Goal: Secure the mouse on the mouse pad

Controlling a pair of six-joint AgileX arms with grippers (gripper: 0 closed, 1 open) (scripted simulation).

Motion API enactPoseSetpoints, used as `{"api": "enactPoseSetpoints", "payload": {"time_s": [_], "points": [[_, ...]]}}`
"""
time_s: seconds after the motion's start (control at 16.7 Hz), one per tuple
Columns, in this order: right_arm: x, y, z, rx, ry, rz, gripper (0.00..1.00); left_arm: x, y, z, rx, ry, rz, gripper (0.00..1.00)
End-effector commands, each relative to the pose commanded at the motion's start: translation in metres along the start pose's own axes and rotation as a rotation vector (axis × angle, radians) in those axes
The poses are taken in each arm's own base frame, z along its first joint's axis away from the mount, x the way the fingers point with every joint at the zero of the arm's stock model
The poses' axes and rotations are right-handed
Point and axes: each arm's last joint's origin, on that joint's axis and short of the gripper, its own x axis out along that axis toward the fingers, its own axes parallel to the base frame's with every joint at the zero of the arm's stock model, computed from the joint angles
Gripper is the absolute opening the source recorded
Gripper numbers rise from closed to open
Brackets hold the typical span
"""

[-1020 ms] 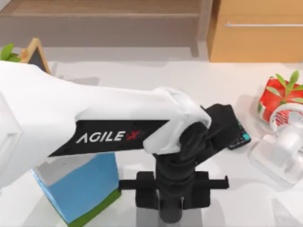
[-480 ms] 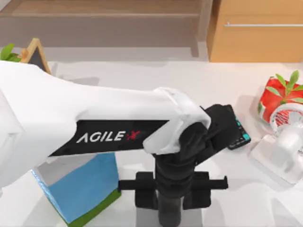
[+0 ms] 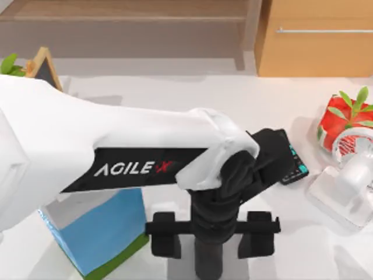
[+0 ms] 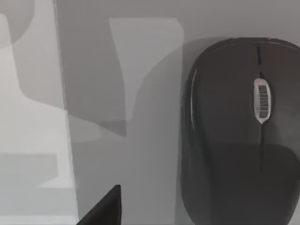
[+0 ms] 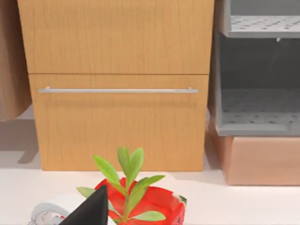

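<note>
Mouse (image 4: 239, 136) flat on mouse pad (image 4: 140, 140) — left wrist close-up.

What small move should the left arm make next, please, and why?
Probably lift the left end effector straight up. Its fingers stand spread wide, and the mouse lies flat on the mouse pad, apparently free of the grip. The right arm sits parked at the table's right.
</note>
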Motion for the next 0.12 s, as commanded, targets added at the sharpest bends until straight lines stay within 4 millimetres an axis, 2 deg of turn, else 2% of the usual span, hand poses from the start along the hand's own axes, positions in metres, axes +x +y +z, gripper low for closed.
{"api": "enactPoseSetpoints", "payload": {"time_s": [0.12], "points": [[0.0000,0.0000,0.0000,0.000,0.000,0.000,1.00,0.0000,0.0000,0.0000,0.000,0.000,0.000,1.00]]}}
